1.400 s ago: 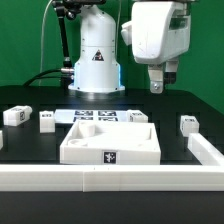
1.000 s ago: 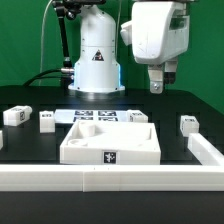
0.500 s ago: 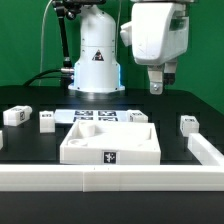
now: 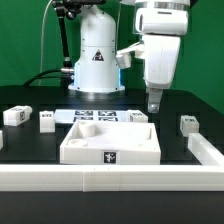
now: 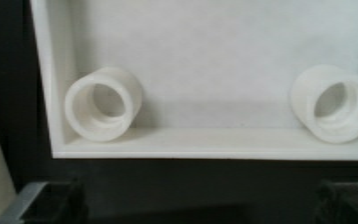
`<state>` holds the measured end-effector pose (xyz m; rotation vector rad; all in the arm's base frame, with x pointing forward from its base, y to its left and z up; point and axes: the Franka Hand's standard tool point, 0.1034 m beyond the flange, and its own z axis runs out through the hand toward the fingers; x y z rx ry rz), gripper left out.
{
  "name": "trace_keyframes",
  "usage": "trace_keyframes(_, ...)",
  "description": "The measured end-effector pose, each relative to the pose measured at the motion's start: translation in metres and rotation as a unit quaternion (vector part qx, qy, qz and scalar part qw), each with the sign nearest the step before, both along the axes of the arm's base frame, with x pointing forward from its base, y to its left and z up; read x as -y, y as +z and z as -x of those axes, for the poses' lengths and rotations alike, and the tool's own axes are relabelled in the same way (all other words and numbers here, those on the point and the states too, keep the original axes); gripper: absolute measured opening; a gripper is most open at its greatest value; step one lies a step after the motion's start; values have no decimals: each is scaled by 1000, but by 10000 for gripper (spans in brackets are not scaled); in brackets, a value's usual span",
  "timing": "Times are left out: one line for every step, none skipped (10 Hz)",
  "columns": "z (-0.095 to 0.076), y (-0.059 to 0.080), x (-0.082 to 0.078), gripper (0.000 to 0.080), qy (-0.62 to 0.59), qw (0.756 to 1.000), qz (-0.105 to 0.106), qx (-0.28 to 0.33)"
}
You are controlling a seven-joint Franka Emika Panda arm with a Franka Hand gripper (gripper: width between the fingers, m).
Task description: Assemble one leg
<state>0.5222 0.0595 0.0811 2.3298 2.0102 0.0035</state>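
Note:
The white square tabletop (image 4: 110, 143) lies in the middle of the black table, with its round corner sockets facing up. My gripper (image 4: 153, 101) hangs beside its right edge and holds nothing. In the wrist view the fingers (image 5: 51, 203) stand wide apart at the edges of the picture, open, with the gripper (image 5: 197, 204) over the black table and the tabletop's edge and two sockets (image 5: 101, 103) ahead of it. Four small white legs with marker tags stand on the table: two at the exterior view's left (image 4: 17, 116) (image 4: 46, 121), one at its right (image 4: 188, 124) and one at the right end of the marker board.
The marker board (image 4: 100, 116) lies flat behind the tabletop, in front of the robot base (image 4: 96, 60). A white rail (image 4: 110, 181) runs along the front edge. Another white rail piece (image 4: 207, 150) sits at the exterior view's right.
The arm has turned and come down, so the gripper is now low beside the tabletop's right edge. The tabletop and the legs have not moved.

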Motion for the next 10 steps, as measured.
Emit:
trace_keyframes(0, 0, 1, 650, -1, 1000, 0, 0)
trace_keyframes(0, 0, 1, 650, -1, 1000, 0, 0)
trace_keyframes(0, 0, 1, 650, -1, 1000, 0, 0)
trace_keyframes(0, 0, 1, 650, -1, 1000, 0, 0)
trace_keyframes(1, -1, 1, 650, -1, 1000, 0, -1)
trace_keyframes(7, -8, 2, 650, 10, 1000, -7, 13)
trace_keyframes(31, -21, 7, 650, 18, 1000, -12, 18)
trace_keyframes(47, -28, 17, 650, 20, 1000, -11, 11)
trace_keyframes(56, -34, 26, 650, 16, 1000, -12, 9)
trace_keyframes(62, -38, 33, 650, 10, 1000, -12, 5)
